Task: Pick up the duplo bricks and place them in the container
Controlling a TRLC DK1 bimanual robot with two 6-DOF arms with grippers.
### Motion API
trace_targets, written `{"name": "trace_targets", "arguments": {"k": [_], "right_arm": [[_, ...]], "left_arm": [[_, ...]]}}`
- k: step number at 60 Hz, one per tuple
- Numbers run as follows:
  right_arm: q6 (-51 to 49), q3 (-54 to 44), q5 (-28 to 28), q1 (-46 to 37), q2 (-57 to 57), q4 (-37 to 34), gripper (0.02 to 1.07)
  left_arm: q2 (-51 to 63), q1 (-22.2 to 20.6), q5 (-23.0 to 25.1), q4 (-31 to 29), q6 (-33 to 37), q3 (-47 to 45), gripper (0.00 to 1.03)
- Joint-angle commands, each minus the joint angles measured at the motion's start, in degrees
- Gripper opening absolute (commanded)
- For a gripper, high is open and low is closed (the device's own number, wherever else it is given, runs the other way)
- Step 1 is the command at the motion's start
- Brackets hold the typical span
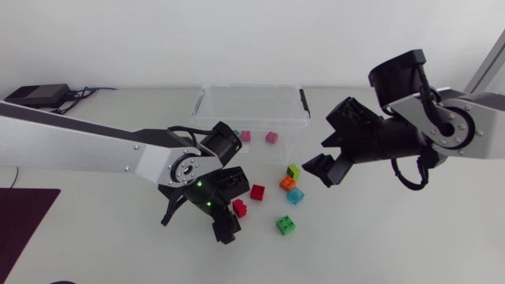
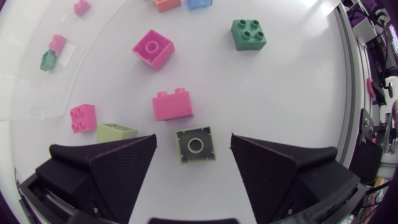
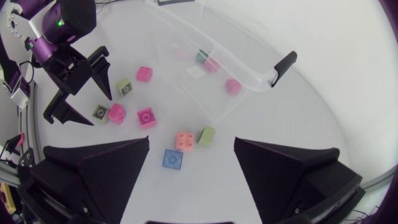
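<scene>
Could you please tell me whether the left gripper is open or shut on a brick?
Open. The left gripper has its jaws wide apart in its wrist view; the olive brick between them touches neither.

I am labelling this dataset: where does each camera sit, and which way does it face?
Head view: fixed above the table, looking down; the left hand and right hand show near the clear container.
Left wrist view: on the left arm's last link, facing down at the table; the left hand's fingers flank a grey-green brick.
Right wrist view: on the right arm, facing the orange brick and container; its own fingers show.
Shared: head and right wrist views both show the left hand.
</scene>
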Motion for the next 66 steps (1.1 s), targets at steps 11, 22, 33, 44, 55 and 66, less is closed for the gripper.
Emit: {"name": "trace_targets", "arguments": {"k": [11,22,33,44,55,66], "right_arm": [[-0.65,-7.08,1.41,1.54,-2.23,0.47,1.01],[2.34,-9.81,3.96,6.81,-1.88,-0.33,1.01],[7.17,-9.19,4.31,11.39,2.87,-3.14,0.96],[10.42,-7.7,5.28,12.26,8.58,-2.87,0.96],[13.06,-5.5,6.16,14.72,13.42,-3.14,0.96],[13.67,-3.04,6.86,16.22,18.08,-3.23,0.91]], "left_arm": [[3.62,-0.75,-2.82,-1.06,-1.69,0.3,0.54],[4.41,-1.98,-3.43,-2.03,-1.69,0.12,0.34],[2.92,-2.33,-3.43,-6.42,-1.69,1.17,0.28],[-2.0,-1.72,-3.35,-8.09,-1.78,1.79,0.28],[-11.32,0.92,-3.35,-9.76,-2.48,4.87,0.28],[-16.59,5.75,-2.38,-9.76,-3.1,9.17,0.28]]}}
